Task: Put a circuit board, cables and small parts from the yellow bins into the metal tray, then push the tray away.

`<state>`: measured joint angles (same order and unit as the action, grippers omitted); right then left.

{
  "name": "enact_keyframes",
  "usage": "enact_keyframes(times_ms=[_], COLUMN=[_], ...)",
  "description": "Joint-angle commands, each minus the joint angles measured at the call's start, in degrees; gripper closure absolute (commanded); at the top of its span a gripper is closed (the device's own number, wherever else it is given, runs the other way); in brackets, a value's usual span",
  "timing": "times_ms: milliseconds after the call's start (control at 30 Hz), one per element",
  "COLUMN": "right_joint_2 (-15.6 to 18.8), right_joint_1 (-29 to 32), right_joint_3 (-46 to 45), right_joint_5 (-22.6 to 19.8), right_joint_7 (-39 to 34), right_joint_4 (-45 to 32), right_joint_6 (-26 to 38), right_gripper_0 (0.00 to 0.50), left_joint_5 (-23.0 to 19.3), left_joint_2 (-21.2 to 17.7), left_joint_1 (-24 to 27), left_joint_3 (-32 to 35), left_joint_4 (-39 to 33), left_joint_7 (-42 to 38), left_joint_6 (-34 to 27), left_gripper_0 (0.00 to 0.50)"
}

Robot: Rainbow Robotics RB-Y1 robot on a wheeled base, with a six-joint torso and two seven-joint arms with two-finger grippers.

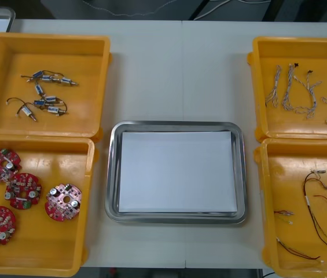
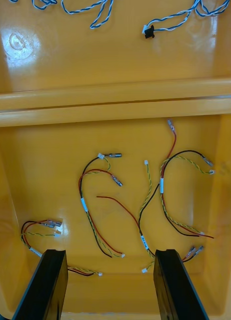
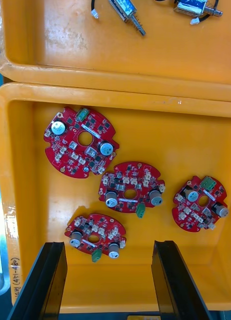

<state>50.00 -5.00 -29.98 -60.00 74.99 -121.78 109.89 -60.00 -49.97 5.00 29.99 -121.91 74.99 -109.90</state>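
The metal tray [image 1: 111,174], white inside, lies at the table's middle with nothing in it. Several round red circuit boards [image 1: 62,202] lie in the near left yellow bin [image 1: 88,174]. My left gripper [image 3: 108,280] hangs open over that bin, and the closest circuit board [image 3: 95,234] lies just beyond its fingertips. Red, yellow and black cables [image 1: 316,208] are spread in the near right bin [image 1: 263,191]. My right gripper [image 2: 108,285] hangs open above these cables [image 2: 95,210], holding nothing.
Small metal parts [image 1: 44,95] sit in the far left bin [image 1: 102,69], also seen as metal parts [image 3: 126,11] past the boards. Twisted blue and white cables [image 1: 293,87] lie in the far right bin [image 1: 257,87]. Bare table surrounds the tray.
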Motion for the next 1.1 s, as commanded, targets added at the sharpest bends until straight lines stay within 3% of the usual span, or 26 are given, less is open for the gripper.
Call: enact_keyframes(times_ms=[33, 1100], right_joint_2=[0.0, 0.0], right_joint_1=[0.0, 0.0], right_joint_3=[0.0, 0.0], right_joint_5=[0.0, 0.0], right_joint_7=[0.0, 0.0], right_joint_4=[-0.2, -0.2], right_joint_6=[0.0, 0.0], right_gripper_0=[0.000, 0.000], left_joint_5=[0.0, 0.0], left_joint_2=[0.0, 0.0], left_joint_1=[0.0, 0.0], left_joint_3=[0.0, 0.0], left_joint_4=[-0.1, -0.1], left_joint_7=[0.0, 0.0], left_joint_6=[0.0, 0.0], left_gripper_0=[0.000, 0.000])
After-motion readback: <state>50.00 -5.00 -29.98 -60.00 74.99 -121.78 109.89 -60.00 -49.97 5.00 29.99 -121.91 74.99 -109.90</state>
